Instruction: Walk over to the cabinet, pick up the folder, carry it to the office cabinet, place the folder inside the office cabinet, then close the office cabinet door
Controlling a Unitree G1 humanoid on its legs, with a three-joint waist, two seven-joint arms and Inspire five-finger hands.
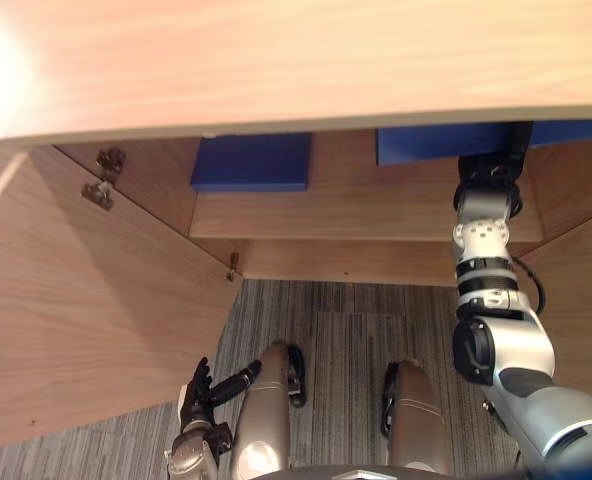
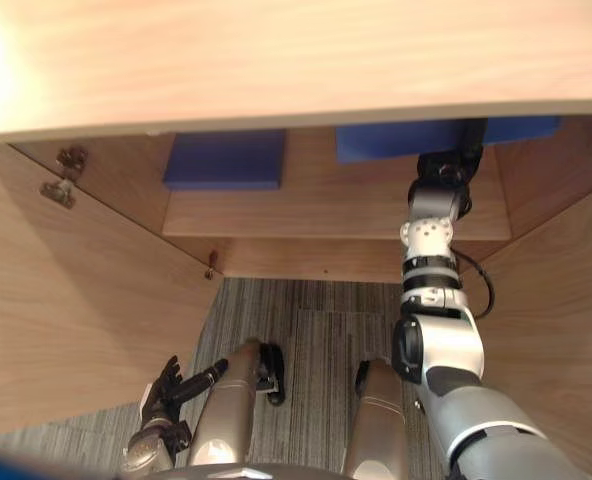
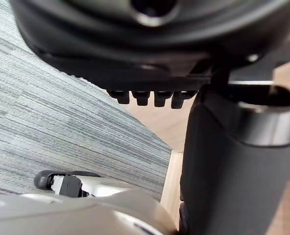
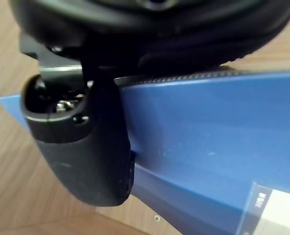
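My right hand (image 4: 86, 147) is inside the office cabinet (image 1: 276, 60), thumb pinched down on the blue folder (image 4: 199, 142) near its edge, just over the shelf (image 1: 326, 215). Another blue folder (image 1: 251, 160) lies on the shelf's left side, with bare wood between them. My left hand (image 1: 198, 395) hangs loose and empty beside the open door (image 1: 76, 300).

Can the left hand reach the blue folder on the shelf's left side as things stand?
Probably yes: the left door stands open and nothing lies before the left folder. The left hand hangs open near the floor, so it must rise first. The right hand grips the right folder.
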